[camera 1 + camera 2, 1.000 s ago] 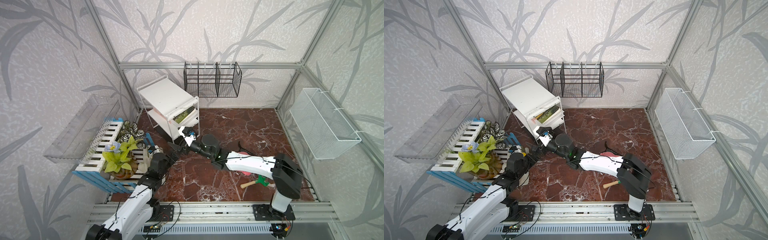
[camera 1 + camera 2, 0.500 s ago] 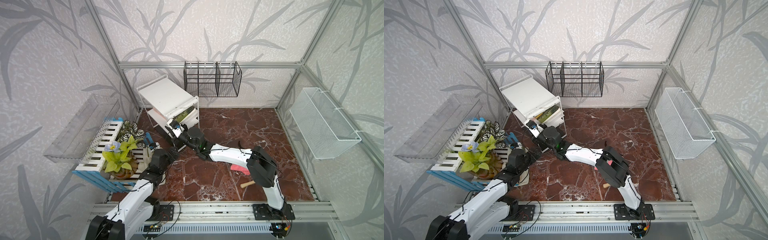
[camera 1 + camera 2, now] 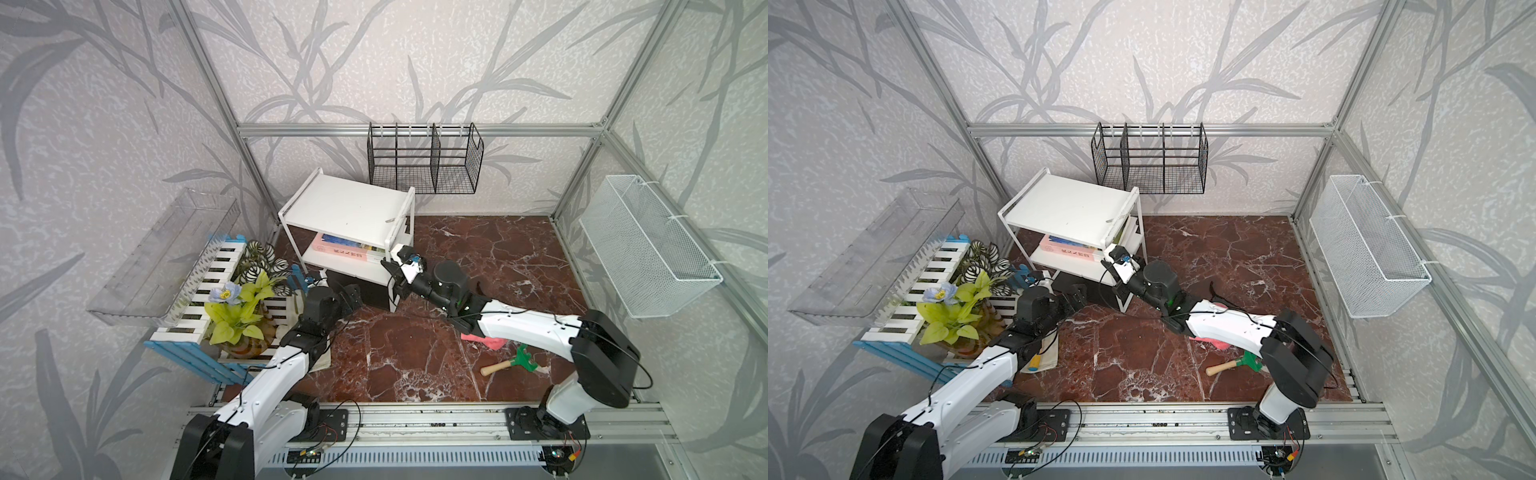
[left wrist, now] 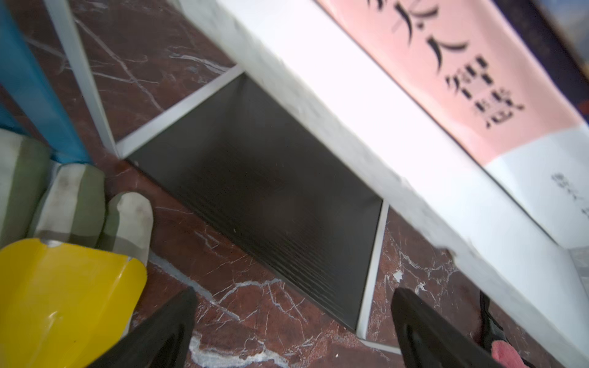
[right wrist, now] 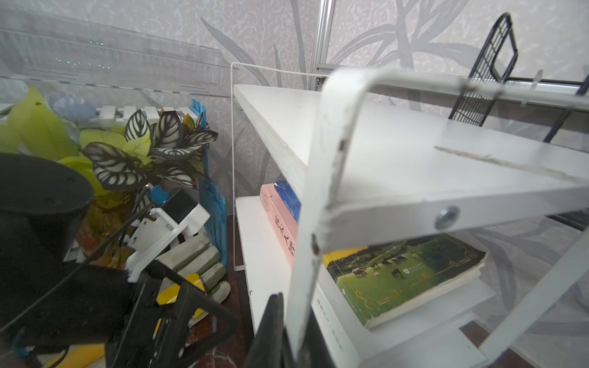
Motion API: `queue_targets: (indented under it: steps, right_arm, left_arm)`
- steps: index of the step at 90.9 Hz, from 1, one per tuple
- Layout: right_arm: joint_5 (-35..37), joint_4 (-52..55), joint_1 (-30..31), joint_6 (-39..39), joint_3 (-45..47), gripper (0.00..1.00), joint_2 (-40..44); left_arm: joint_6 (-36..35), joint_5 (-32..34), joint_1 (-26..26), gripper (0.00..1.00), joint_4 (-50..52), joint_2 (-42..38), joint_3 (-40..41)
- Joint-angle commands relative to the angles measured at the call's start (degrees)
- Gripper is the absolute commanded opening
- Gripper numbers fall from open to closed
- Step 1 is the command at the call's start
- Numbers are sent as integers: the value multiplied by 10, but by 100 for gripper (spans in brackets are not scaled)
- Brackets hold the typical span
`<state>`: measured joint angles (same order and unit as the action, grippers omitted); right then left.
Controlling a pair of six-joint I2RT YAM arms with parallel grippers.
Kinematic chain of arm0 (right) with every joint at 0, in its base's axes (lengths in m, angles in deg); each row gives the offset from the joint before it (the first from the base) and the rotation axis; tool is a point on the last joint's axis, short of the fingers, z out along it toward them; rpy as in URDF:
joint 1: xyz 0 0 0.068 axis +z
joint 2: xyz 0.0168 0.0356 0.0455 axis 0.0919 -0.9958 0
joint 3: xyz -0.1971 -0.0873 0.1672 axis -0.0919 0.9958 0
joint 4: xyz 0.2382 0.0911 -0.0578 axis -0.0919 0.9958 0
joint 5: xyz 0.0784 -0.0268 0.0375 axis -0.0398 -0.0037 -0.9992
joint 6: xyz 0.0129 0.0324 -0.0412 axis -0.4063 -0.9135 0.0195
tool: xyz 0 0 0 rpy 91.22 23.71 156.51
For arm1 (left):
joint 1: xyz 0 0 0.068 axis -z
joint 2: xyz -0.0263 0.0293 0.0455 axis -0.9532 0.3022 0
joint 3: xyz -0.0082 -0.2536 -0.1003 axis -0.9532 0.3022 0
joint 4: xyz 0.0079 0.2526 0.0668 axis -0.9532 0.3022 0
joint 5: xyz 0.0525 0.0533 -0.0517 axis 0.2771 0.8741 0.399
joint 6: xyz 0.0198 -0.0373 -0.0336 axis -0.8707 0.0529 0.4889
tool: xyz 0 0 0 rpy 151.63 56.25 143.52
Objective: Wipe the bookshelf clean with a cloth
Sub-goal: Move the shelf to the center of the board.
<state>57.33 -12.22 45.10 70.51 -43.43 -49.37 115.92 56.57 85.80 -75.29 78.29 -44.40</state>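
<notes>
A: Right hand (image 3: 394, 279), state?
B: Clamped shut on the front corner post of the bookshelf (image 3: 347, 203), near the middle board. In the right wrist view the fingertips run off the picture edge and the post covers the contact itself.
A: Left hand (image 3: 354, 296)?
B: Spread wide, empty, low over the tabletop (image 3: 415, 357) in front of the black bottom panel (image 4: 264, 191).
A: The cloth (image 3: 492, 343)?
B: On the tabletop beneath the right forearm, well apart from both hands. Only a pink edge shows in both top views; the arm covers the bulk. The left wrist view catches the cloth (image 4: 505, 353) as a pink corner, cut off at the picture edge.
A: Shelf contents?
B: Books (image 3: 345, 249) on the middle board, partly hidden by the top board. The pink book's large title characters are readable in the left wrist view.
</notes>
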Motion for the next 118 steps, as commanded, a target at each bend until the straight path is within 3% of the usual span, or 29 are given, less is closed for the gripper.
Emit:
queue_targets:
  steps: [1,12,19,25,31,40,53,72,83,88,93,101,118]
  right_arm:
    - [39,45,-60,69,36,0,83]
    - [51,63,-99,71,84,0,132]
    - [-21,92,-162,21,106,0,166]
    - [-102,118,-223,-1,115,0,188]
    - [-158,133,-262,15,127,0,208]
    - [-174,161,-304,48,135,0,235]
    - [-221,142,-365,15,144,0,245]
    - [-227,138,-394,14,145,0,233]
    - [-297,140,-443,20,134,0,223]
    - [-327,151,-462,22,118,0,213]
    - [-344,164,-470,30,102,0,198]
    - [-367,154,-470,30,88,0,164]
    - [-383,108,-469,12,74,0,120]
  left_arm:
    - [-34,-35,-1,100,-42,-13,9]
    - [-42,-110,2,100,-94,-19,26]
    - [-53,-216,8,100,-157,-24,43]
    - [-54,-259,22,100,-196,-38,64]
    - [-62,-251,34,100,-203,-61,80]
    - [-72,-212,37,100,-190,-111,100]
    - [-78,-178,38,100,-212,-160,129]
    - [-98,-226,39,99,-246,-104,103]
    - [-113,-239,42,88,-279,-30,70]
    - [-127,-252,45,87,-287,7,46]
    - [-154,-270,49,87,-275,49,11]
    - [-196,-278,53,77,-248,113,-48]
    - [-229,-255,52,38,-263,205,-115]
